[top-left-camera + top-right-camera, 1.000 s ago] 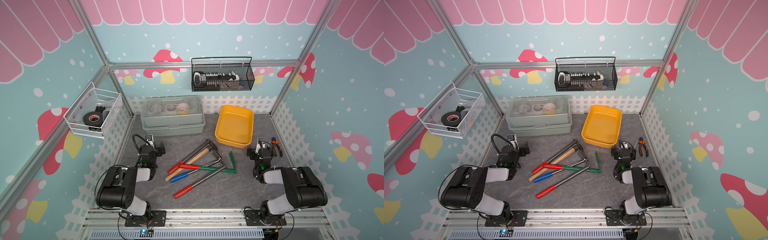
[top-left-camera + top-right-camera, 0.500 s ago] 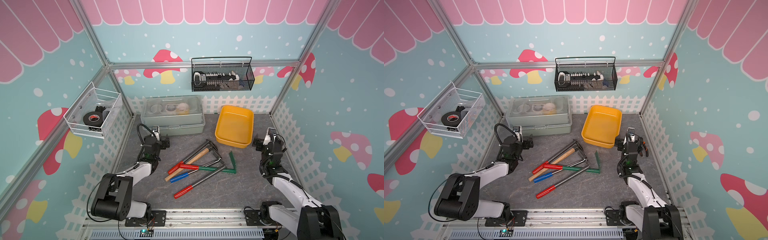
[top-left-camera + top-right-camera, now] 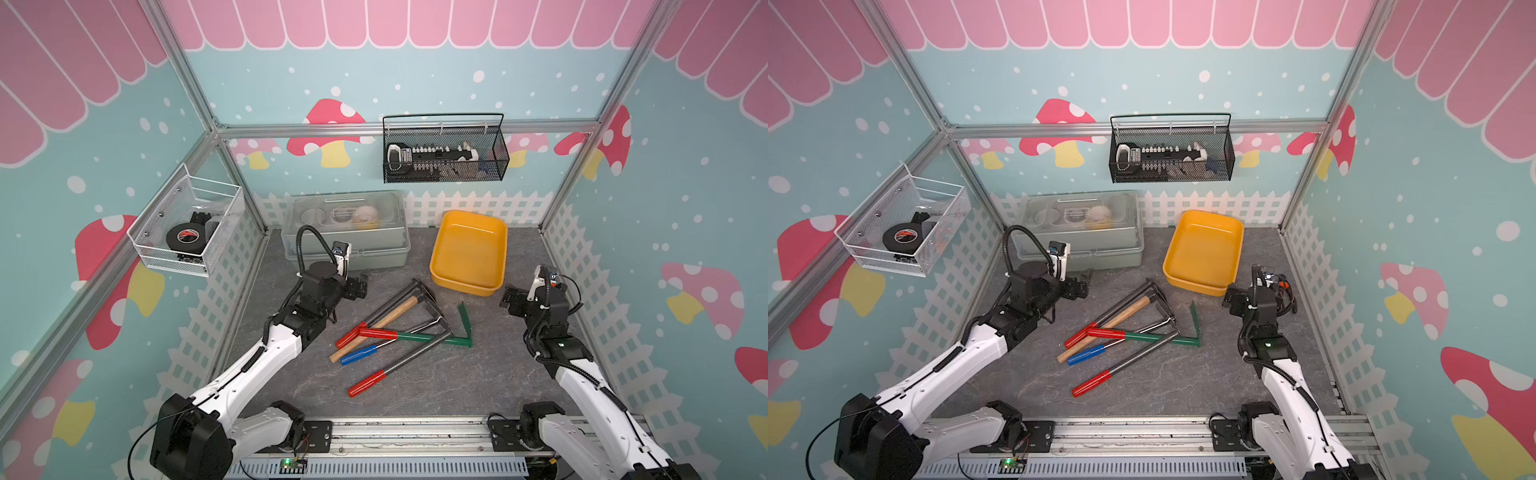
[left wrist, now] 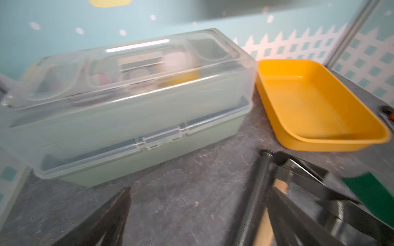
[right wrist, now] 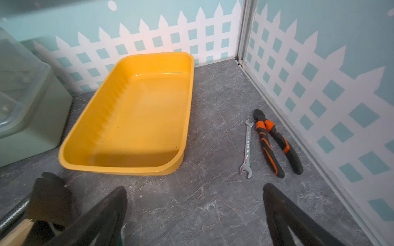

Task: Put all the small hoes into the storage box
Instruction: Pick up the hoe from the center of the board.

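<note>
The right wrist view alone gave a plain look at a spanner point(image 5: 247, 149) and orange-and-black pliers point(image 5: 275, 144) lying side by side on the table point(image 3: 415, 395), right of the storage box point(image 5: 119, 168). In the top views the right arm hid nearly all of them. The left wrist view, smeared by blur, alone showed the front latch of the grey-green case point(image 4: 128, 119). The small hoe point(image 3: 415, 336) had a red grip, a green shaft and a flat green blade turned up at a right angle. It lay in the heap of tools at mid-table, crossed by the grey shaft of another red-gripped tool. Its blade end lay on the near side of the yellow storage box point(image 3: 467, 286) and apart from it. The box held nothing. Both arms, folded back at the near rail a second before, had reached in. The left gripper point(image 3: 355, 286) hung just in front of the case and the right gripper point(image 3: 513, 301) beside the box's near right corner. Each had its jaws wide apart and held nothing. The tools and box had not moved.
</note>
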Tool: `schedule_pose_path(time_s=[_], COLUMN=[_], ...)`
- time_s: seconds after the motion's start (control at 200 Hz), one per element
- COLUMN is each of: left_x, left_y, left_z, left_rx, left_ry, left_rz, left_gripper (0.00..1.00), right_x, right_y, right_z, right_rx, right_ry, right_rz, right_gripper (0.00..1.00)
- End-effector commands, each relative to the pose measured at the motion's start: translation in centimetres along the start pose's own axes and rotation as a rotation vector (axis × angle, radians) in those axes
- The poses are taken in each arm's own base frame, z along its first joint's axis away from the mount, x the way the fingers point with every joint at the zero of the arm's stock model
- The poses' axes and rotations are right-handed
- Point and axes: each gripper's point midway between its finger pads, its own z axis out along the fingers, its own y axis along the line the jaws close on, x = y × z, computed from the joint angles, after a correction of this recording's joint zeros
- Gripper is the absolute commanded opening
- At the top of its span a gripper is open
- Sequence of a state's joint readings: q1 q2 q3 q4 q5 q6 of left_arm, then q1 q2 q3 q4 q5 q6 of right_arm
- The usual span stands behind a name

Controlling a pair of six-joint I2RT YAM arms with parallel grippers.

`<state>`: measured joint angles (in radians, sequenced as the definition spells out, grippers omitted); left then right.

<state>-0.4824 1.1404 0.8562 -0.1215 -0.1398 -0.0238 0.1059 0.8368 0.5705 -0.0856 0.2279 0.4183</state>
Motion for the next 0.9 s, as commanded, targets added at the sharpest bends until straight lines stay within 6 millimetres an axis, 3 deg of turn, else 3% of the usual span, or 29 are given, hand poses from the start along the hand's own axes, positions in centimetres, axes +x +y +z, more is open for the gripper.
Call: schedule_pose_path(time_s=[0.0,0.21,0.43,0.725,0.896], left_x=[3.3,6.3,9.9,15.0,17.8], left_y=[-3.4,-9.1,-13.1,-16.4,-17.6], left_z=[-1.9,-3.7,-4.7,-4.6,-4.1], left_rx=[0.084,0.223,0.318,0.387,0.367], left_ry=[0.155,0.271,0.391,0.562,0.629], left_rz=[0.033,0.123,0.244,0.319,0.376], left_gripper=[0.97,0.98,0.99,0.98,0.98], right_x=[1.8,3.4,4.9,6.9,8.1], right_y=[1.4,2.5,3.2,3.5,4.5], right_z=[-0.6,-0.5,-1.2,-1.9,-1.8], right_rx=[-0.077,-0.127,-0.149,-0.134,-0.101], right_ry=[0.102,0.205,0.305,0.432,0.510], right_rz=[0.077,0.173,0.134,0.071,-0.059], right_gripper=[0.99,0.99,0.99,0.98,0.99])
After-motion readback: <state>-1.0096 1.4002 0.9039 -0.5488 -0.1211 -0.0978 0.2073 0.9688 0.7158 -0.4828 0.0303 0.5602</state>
